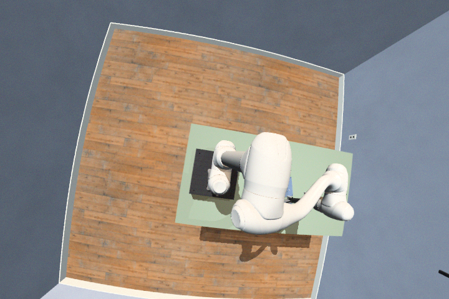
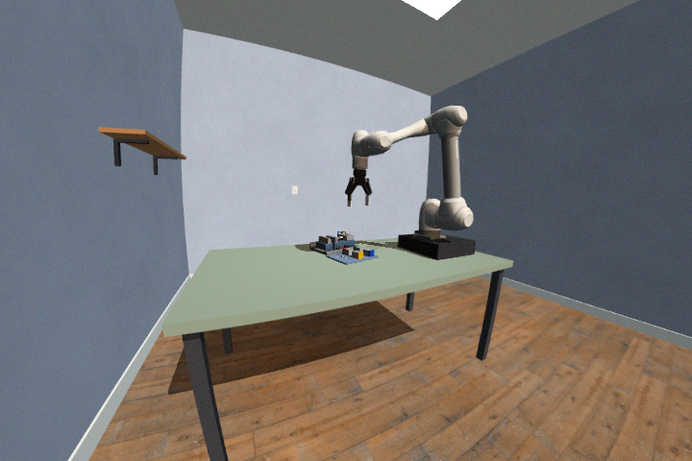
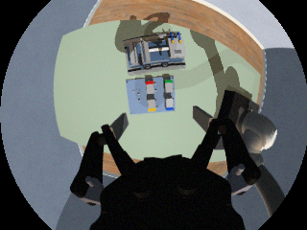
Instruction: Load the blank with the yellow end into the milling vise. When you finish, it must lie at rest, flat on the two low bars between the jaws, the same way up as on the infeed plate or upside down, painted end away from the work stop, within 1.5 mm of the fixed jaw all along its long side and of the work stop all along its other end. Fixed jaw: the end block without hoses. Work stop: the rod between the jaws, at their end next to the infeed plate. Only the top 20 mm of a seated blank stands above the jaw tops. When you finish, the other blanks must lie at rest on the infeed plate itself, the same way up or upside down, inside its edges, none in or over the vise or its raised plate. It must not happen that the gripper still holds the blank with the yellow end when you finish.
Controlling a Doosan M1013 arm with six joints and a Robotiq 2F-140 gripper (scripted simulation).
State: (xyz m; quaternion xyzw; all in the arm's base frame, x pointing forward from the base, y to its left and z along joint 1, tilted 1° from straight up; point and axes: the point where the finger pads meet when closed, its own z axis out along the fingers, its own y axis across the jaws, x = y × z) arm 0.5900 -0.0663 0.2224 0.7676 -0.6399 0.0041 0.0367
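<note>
The gripper is open and empty, high above the table, fingers pointing down. The blank with the yellow end lies on the blue infeed plate, its yellow end away from the vise. In the wrist view, the red-ended blank lies in line with it, and the green-ended blank and blue-ended blank lie to their right. The block with hoses is at the vise's right; the fixed jaw is at its left. The work stop is too small to tell.
Small pins stand on the infeed plate's left part in the wrist view. The arm's black base stands on the green table. In the top view the arm hides the vise and most of the plate. A wall shelf is far left.
</note>
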